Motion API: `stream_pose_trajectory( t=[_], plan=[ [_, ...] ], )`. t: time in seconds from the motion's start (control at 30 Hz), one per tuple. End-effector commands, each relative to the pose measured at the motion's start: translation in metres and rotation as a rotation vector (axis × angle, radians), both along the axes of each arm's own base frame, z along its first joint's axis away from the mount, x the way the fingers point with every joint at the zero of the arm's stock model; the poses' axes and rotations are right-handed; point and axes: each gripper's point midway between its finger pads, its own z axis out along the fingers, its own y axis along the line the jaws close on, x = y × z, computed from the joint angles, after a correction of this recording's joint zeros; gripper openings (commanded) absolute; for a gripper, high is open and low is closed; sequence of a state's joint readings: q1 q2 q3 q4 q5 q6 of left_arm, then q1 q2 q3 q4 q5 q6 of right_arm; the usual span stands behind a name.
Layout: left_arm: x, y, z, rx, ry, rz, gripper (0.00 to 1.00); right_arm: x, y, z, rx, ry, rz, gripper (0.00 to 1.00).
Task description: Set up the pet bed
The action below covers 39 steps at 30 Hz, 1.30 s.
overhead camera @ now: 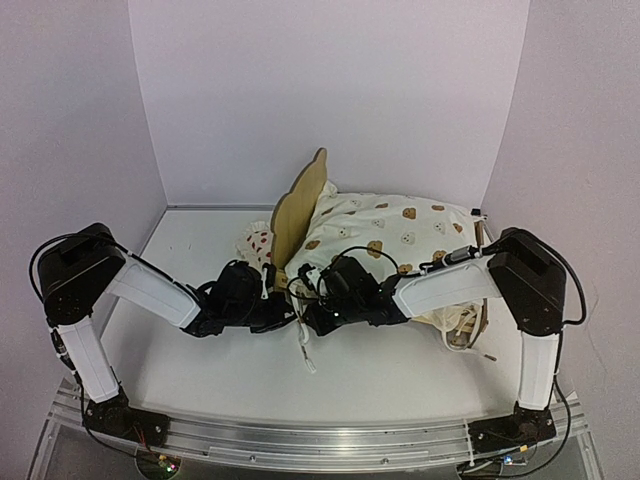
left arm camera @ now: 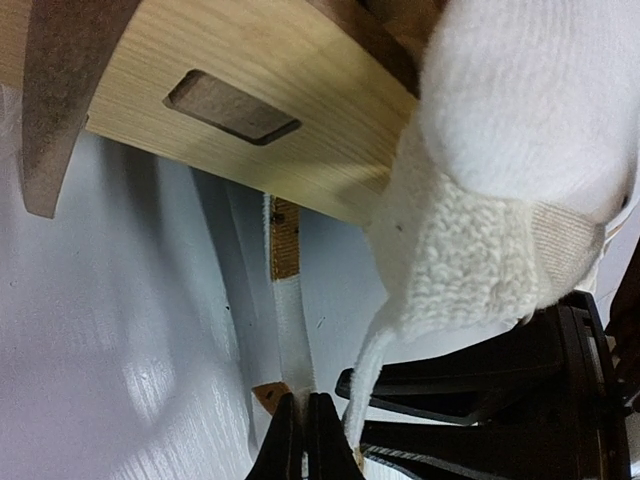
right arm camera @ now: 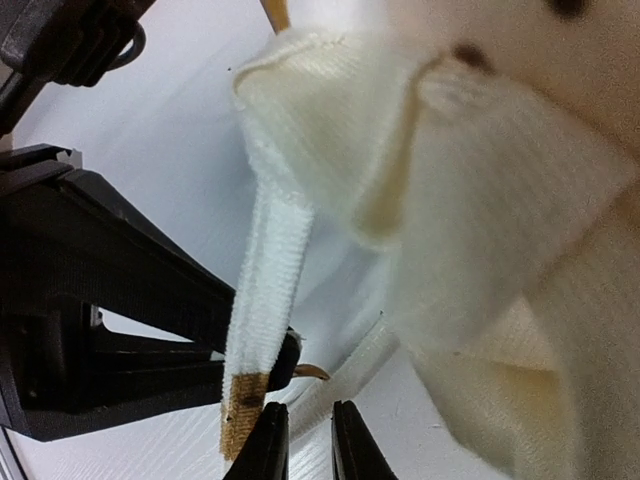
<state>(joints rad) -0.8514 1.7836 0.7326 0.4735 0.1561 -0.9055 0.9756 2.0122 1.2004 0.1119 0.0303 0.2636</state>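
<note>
While your left gripper (left arm camera: 302,442) is clamped on a cushion tie (left arm camera: 295,330) and your right gripper (right arm camera: 308,442) has its jaws slightly apart, the pet bed (overhead camera: 298,210) sits just behind both, lying left-to-right with its headboard at the left.

Left arm (overhead camera: 150,288), right arm (overhead camera: 450,285): low, reaching inward, with wrists nearly meeting
Left pincer (left arm camera: 303,405): clamped on a white woven strap (left arm camera: 292,330)
Right pincer (right arm camera: 309,415): tips slightly apart

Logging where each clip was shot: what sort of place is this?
Probably a lab robot test booth: plain white walls enclose a white table, with the left arm and right arm mounted on an aluminium rail.
</note>
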Motion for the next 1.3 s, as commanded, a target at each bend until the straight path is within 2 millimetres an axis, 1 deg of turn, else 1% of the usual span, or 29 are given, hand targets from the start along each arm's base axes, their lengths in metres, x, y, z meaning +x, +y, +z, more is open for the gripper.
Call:
stream_pose_trajectory(
  t=[0.0, 0.27, 0.6, 0.67, 0.87, 1.03, 1.27],
  plan=[
    [0.016, -0.012, 0.04, -0.078, -0.078, -0.004, 0.0, -0.001, 0.015, 0.009, 0.044, -0.008, 0.058, 0.2],
    [0.015, -0.011, 0.05, -0.095, -0.064, 0.004, 0.0, -0.002, 0.021, 0.01, 0.073, -0.031, 0.092, 0.25],
    [0.016, -0.009, 0.068, -0.112, -0.053, 0.014, 0.0, 0.002, 0.024, 0.01, 0.072, -0.134, 0.144, 0.28],
    [0.016, -0.009, 0.07, -0.11, -0.051, 0.015, 0.0, 0.005, 0.023, 0.012, 0.079, -0.155, 0.137, 0.28],
    [0.017, -0.007, 0.071, -0.107, -0.049, 0.019, 0.0, 0.009, 0.023, 0.026, 0.14, -0.218, 0.117, 0.31],
    [0.016, -0.007, 0.076, -0.122, -0.041, 0.021, 0.0, 0.01, 0.025, 0.034, 0.182, -0.255, 0.114, 0.37],
    [0.016, -0.007, 0.081, -0.132, -0.036, 0.018, 0.0, 0.017, 0.026, 0.039, 0.217, -0.296, 0.08, 0.45]
  ],
)
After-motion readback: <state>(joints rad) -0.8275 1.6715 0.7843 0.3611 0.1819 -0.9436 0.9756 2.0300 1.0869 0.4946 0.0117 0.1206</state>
